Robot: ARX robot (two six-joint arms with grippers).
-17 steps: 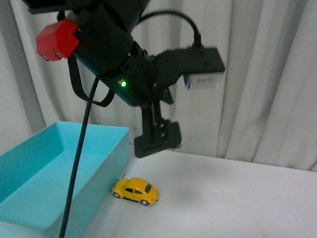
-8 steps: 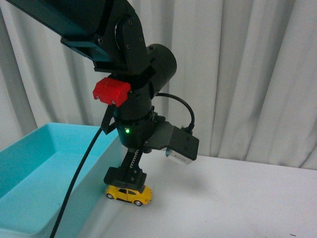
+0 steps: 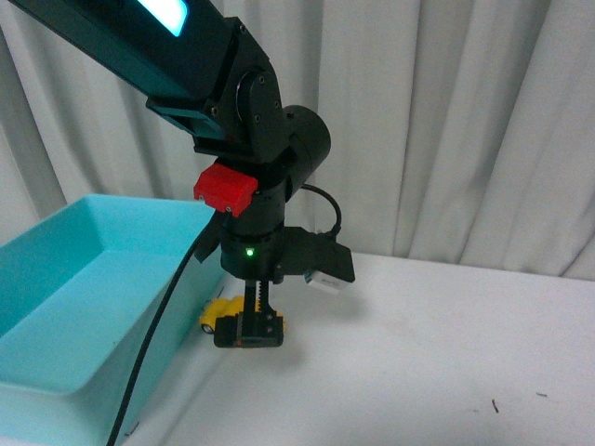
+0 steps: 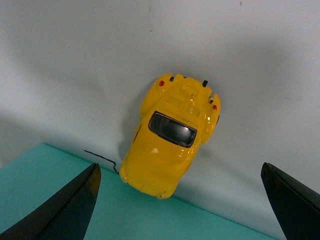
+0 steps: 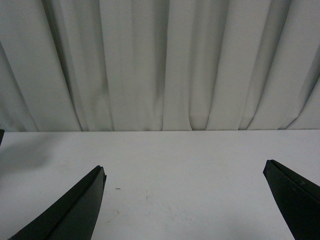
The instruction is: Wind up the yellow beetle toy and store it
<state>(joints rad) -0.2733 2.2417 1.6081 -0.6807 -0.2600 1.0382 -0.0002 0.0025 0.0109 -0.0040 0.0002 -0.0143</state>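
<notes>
- A turquoise rectangular plastic bin (image 3: 84,288) is sitting on the left side of the white worktop (image 3: 428,372), open at the top.
- The glossy yellow beetle toy car (image 4: 169,137) is standing on its wheels on the worktop, just beside the bin's outer wall, its rear window facing up to the left wrist camera.
- The black left pincer (image 3: 249,333) is hanging low over the toy, hiding most of it in the front view; its 2 fingers are spread wide, 1 on each side of the car, neither touching it.
- The black right pincer (image 5: 183,165) is also spread wide, hovering over bare worktop before a pale pleated curtain (image 5: 165,60).
</notes>
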